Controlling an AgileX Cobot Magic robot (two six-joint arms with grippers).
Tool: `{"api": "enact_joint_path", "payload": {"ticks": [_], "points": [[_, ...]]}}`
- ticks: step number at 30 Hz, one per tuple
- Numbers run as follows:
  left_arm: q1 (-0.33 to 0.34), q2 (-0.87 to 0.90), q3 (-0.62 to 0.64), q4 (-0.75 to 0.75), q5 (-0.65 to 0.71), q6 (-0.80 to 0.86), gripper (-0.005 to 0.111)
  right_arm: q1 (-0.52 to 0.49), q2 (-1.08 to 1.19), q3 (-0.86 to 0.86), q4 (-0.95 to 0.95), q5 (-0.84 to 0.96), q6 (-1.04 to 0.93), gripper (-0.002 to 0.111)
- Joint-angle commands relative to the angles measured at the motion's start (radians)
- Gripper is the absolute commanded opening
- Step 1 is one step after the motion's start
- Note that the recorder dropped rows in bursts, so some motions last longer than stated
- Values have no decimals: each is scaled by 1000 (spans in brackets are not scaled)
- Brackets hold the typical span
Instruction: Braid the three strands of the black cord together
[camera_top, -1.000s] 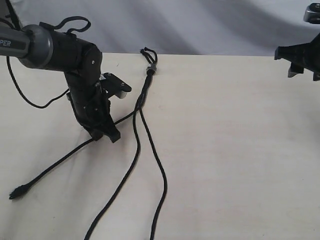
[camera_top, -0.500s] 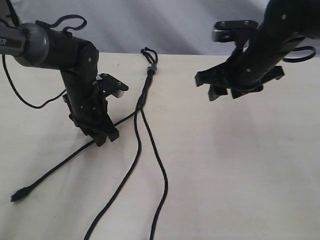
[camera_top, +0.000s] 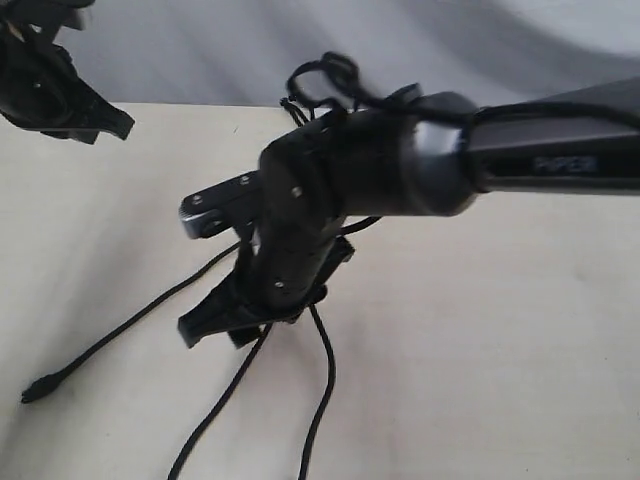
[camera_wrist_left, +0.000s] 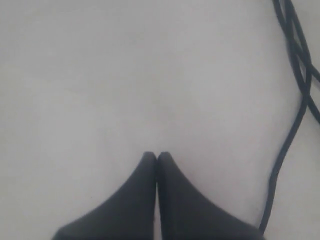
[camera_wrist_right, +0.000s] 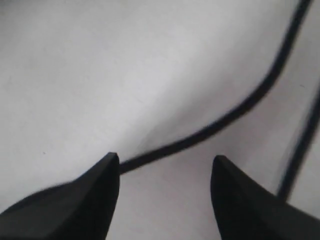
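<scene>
Now the right arm (camera_top: 400, 170) reaches across the middle; half a second ago it hung over the right side of the table (camera_top: 520, 350). Its right gripper (camera_top: 220, 332) sits low over the cord (camera_top: 326, 375), jaws wide, nothing held. Wrist view: one strand (camera_wrist_right: 200, 136) lies on the table just beyond the tips. The left gripper (camera_top: 118, 122) has lifted off the left strand and withdrawn to the upper left of the exterior view, jaws pressed together, empty. The strands (camera_top: 215, 410) lie fanned as before, the left tip (camera_top: 35, 390) unmoved. The knot end is hidden behind the right arm.
</scene>
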Motion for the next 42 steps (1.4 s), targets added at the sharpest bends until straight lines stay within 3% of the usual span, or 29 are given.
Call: {"api": "enact_joint_path", "payload": {"ticks": [1,10,31,38,42], "points": [[4,-63,29,-17,-44,-9,0,33,99,-113,-6,44,66,53],[4,-69,31,-17,-46,-9,0,33,205,-204,-71,152,222,53],[4,-44,31,-38,-72,-9,0,33,218,-204,-116,198,229,52],[4,-44,31,-38,-74,-9,0,33,216,-204,-106,196,165,-1],[4,-44,31,-38,-77,-9,0,33,170,-208,-55,230,70,0]]}}
